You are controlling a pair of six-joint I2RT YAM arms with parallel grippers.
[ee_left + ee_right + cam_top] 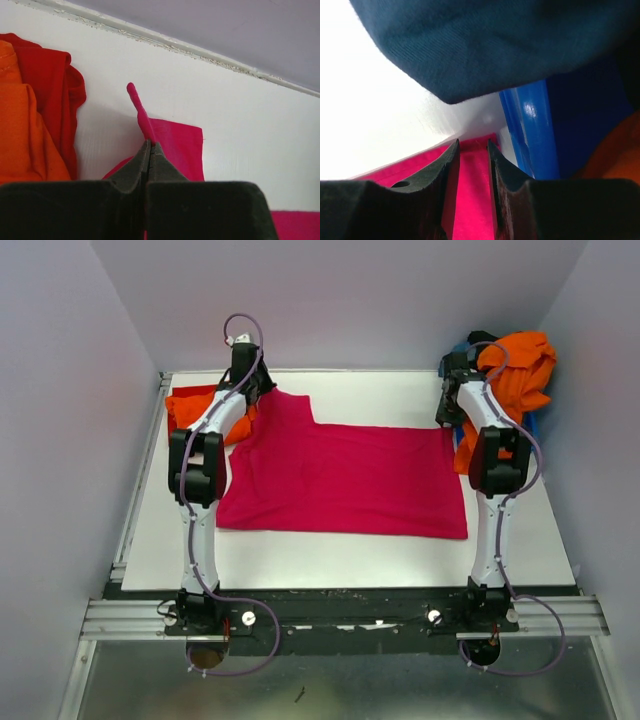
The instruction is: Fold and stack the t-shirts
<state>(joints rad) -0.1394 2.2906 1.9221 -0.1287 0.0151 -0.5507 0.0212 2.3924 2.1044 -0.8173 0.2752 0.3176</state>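
White table [330,550], pale walls on three sides, and spread flat across the middle you have the magenta t-shirt [340,480], one sleeve reaching toward the far-left corner. At the tip of that sleeve your left end effector [150,150] is clamped tight on a pinch of the magenta cloth; a thin ridge of it stands up past the fingertips.

At the magenta t-shirt's far-right corner your right end effector [472,150] has its jaws standing apart, and the shirt's edge shows in the gap between them. You can't tell from the wrist view whether the fingers [445,165] touch the cloth.

Just left of the gripped sleeve lies a red t-shirt [55,90] with an orange t-shirt [20,125] bunched against it, both rumpled and apart from the magenta cloth. Just beyond the magenta t-shirt's right edge stands a blue bin [530,130]. A second orange t-shirt [520,375] is heaped over it, and a teal-blue t-shirt [495,45] droops past its rim — right above the magenta corner.
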